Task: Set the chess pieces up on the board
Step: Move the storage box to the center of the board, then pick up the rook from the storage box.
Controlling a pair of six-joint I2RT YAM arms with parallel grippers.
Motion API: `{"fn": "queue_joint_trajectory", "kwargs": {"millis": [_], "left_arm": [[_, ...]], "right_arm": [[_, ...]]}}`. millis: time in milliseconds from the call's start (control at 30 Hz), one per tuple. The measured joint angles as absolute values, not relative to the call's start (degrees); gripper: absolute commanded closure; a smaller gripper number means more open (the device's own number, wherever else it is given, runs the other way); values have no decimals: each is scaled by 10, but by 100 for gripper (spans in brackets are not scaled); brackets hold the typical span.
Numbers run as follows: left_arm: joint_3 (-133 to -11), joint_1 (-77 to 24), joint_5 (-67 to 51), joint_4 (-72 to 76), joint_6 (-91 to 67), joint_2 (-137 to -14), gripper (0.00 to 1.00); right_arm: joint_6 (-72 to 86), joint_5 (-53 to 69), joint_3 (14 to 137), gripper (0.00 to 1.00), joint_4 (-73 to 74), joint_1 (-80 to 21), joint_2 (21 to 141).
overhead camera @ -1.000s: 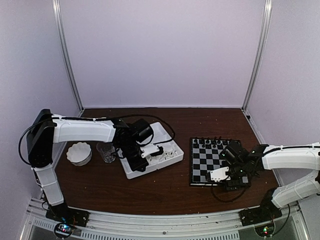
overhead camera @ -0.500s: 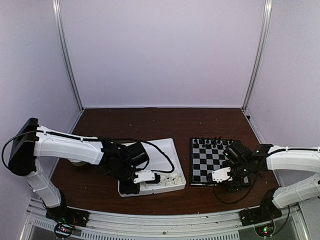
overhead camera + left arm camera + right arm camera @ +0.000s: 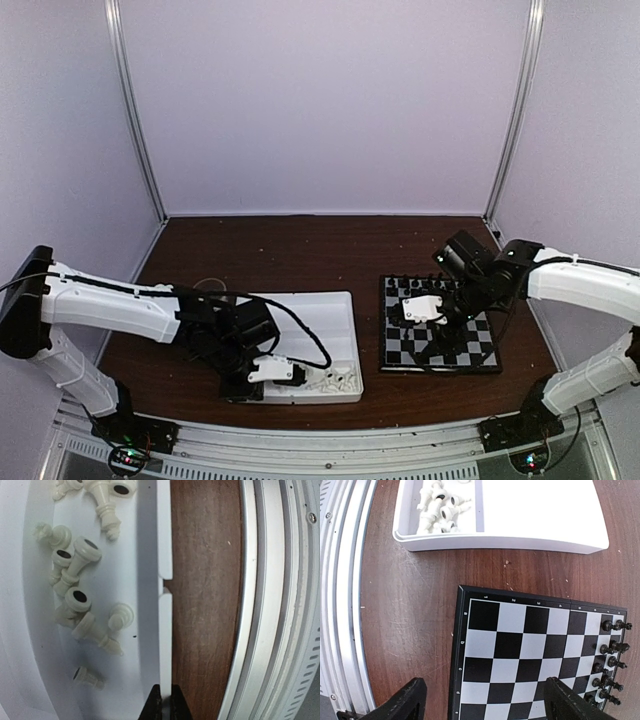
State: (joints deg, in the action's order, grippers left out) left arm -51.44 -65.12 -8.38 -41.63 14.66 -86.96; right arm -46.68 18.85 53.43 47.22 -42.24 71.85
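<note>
Jaws of left gripper [image 3: 162, 707] pinched onto wall of tray [image 3: 150, 555], bottom centre of left wrist view. White chess pieces [image 3: 75, 600] lie tumbled in compartment left of that wall. Jaws of right gripper [image 3: 485, 700] spread wide, holding nothing, above board [image 3: 512, 630] in lower half of right wrist view. Black chess pieces [image 3: 610, 655] lined along board's right edge. Tray at top of that view, apart from board, both on brown table [image 3: 410, 605].
</note>
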Motion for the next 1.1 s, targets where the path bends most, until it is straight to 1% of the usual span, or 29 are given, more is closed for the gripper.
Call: {"fn": "queue_joint_trajectory", "kwargs": {"millis": [167,200,267,300,400,467,567,667,767,933,1100], "left_arm": [[-487,-658,-76,-406,145,-852,96],[-484,-658,-73,-402,144,-849,93],[-479,-659,-66,-394,144,-845,79],[-476,-660,-63,-391,145,-843,75],[-468,-661,-46,-386,142,-838,65],[-465,-661,-39,-387,136,-827,60],[-465,-661,-35,-389,122,-775,55],[-469,-656,-19,-387,93,-700,45],[-488,-612,-3,-384,49,-656,46],[-550,-462,17,-352,-39,-667,46],[-625,-423,55,-311,-93,-737,49]], "right_arm": [[-462,201,574,20,481,-446,767],[-462,205,583,20,481,-451,776],[-461,211,598,20,482,-461,791],[-461,215,607,20,482,-465,799],[-461,223,626,21,483,-475,819],[-461,226,638,23,485,-482,830],[-457,227,655,30,485,-494,841],[-444,225,684,44,482,-512,864],[-438,220,718,55,475,-534,902],[-430,214,775,68,465,-575,972],[-436,196,847,71,461,-613,1061]]}}
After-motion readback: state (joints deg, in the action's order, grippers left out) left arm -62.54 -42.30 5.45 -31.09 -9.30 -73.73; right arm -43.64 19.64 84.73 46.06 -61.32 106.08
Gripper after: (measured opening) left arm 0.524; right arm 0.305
